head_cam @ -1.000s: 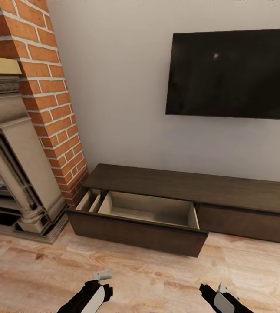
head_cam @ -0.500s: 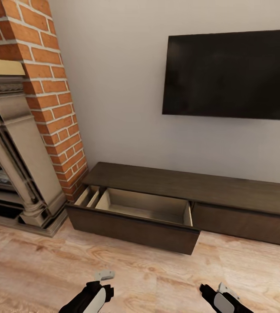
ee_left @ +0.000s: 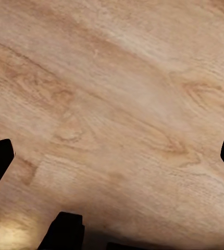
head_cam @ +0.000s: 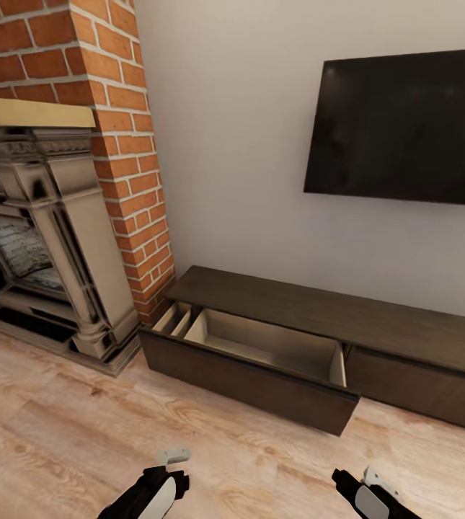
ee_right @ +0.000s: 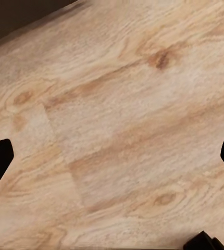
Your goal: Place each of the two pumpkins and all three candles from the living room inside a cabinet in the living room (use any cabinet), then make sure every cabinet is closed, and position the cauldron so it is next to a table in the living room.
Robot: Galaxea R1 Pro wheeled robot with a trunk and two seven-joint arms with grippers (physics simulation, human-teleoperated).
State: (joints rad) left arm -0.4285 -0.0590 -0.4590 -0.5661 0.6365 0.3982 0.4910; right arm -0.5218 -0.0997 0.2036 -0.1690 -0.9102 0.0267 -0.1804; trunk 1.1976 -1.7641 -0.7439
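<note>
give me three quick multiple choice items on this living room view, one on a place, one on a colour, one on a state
1. Where is the TV?
A. on the floor
B. on the wall above the cabinet
C. inside the fireplace

2. What colour is the cabinet's outside?
A. white
B. red
C. dark brown

3. The cabinet's left drawer is:
A. pulled open
B. shut
C. removed

Answers:
1 B, the black screen hangs on the grey wall over the low unit.
2 C, its top and fronts are dark brown wood.
3 A, the front stands out and the pale, bare interior shows.
</note>
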